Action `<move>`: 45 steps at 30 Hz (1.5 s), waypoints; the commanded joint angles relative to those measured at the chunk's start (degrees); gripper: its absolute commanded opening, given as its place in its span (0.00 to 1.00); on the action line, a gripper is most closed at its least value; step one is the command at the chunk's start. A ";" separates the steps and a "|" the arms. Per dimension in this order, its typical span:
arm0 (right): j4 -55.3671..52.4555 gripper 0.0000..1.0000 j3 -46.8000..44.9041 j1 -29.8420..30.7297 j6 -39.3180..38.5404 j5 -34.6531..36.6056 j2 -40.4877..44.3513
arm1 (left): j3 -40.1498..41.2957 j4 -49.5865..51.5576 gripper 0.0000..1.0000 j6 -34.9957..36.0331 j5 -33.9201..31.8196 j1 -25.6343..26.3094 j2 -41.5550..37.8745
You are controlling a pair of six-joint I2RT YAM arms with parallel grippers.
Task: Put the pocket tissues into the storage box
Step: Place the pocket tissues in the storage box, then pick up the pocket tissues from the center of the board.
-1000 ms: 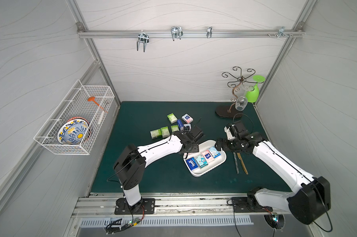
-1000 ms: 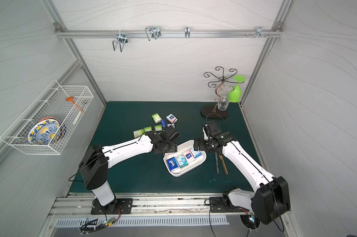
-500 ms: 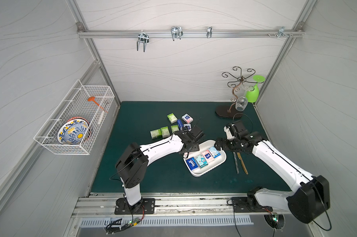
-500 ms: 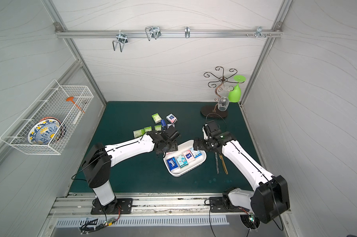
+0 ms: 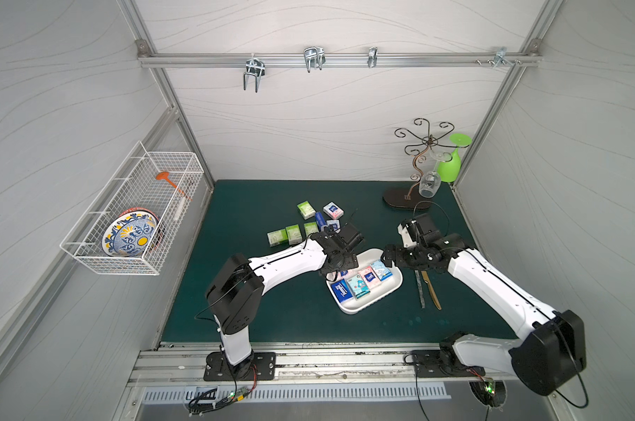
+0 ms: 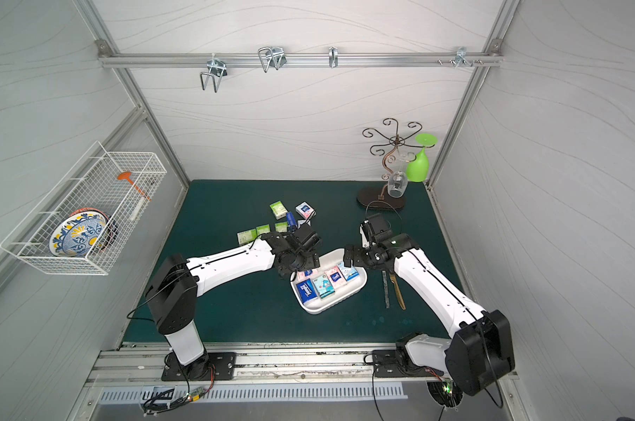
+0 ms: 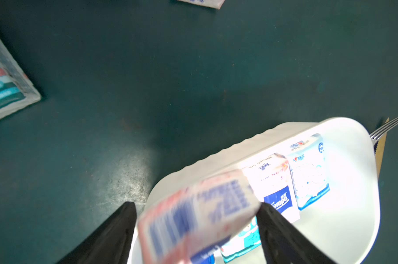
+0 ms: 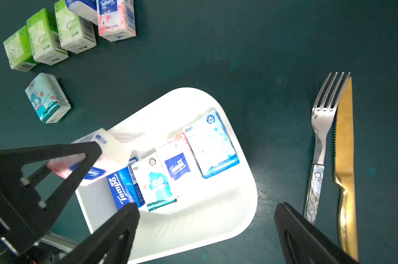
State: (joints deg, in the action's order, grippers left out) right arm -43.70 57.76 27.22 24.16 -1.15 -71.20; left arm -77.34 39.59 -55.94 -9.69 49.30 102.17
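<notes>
Dark green matting covers the table (image 5: 301, 320) inside a white-walled cell. At about its middle lies the box (image 5: 376, 297), set at a slant between the two wrists. Four packets lie flat in a row inside it, side by side: dark blue (image 5: 339, 290), teal (image 5: 356, 286), pink-white (image 5: 370, 277) and light blue (image 5: 381, 271).

The left pincer (image 7: 196, 204) hangs over the box's corner on the left arm's side. A pink packet (image 7: 200, 212) sits tilted between its two fingers, above the rim and above the dark blue one. One finger (image 7: 269, 219) meets the packet's end, and at the other only a sliver of gap shows. The packet is smeared while the fingers are sharp. Whether the pincer still grips it or has let go cannot be told.

The right pincer (image 8: 207, 205) is spread wide and empty above the box's end on the right arm's side, touching no packet.

More packets lie on the mat beyond the box:
- three green ones (image 8: 45, 38) in a close row
- a teal one (image 8: 47, 98) apart from them and nearest the box
- a pink one (image 8: 115, 20) and a blue one (image 8: 81, 6) next to the row
- a fourth green one (image 5: 306, 210) and a pink-blue one (image 5: 333, 210) farther back

A fork (image 8: 319, 137) and a gold knife (image 8: 344, 160) lie close against each other, just beside the box on the right arm's side. A wire basket (image 5: 141, 268) on the left wall holds a plate (image 5: 130, 235). A glass rack (image 5: 405, 200) stands in the far right corner.
</notes>
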 commanded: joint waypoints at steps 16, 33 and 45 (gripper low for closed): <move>5.12 0.83 -2.39 4.51 -2.05 -12.52 0.66 | -1.19 3.05 0.92 6.66 -6.46 -1.76 -8.08; 12.24 0.73 7.81 11.38 -5.73 -15.58 -18.17 | 15.69 -1.91 0.92 14.22 9.71 -27.76 -19.02; 13.12 0.73 8.57 11.37 -5.03 -18.02 -23.89 | 18.39 -2.61 0.92 17.83 10.81 -36.84 -20.12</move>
State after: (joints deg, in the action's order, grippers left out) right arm -30.74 66.15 38.65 19.44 -17.54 -93.65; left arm -59.29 38.48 -40.12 0.14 13.89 82.26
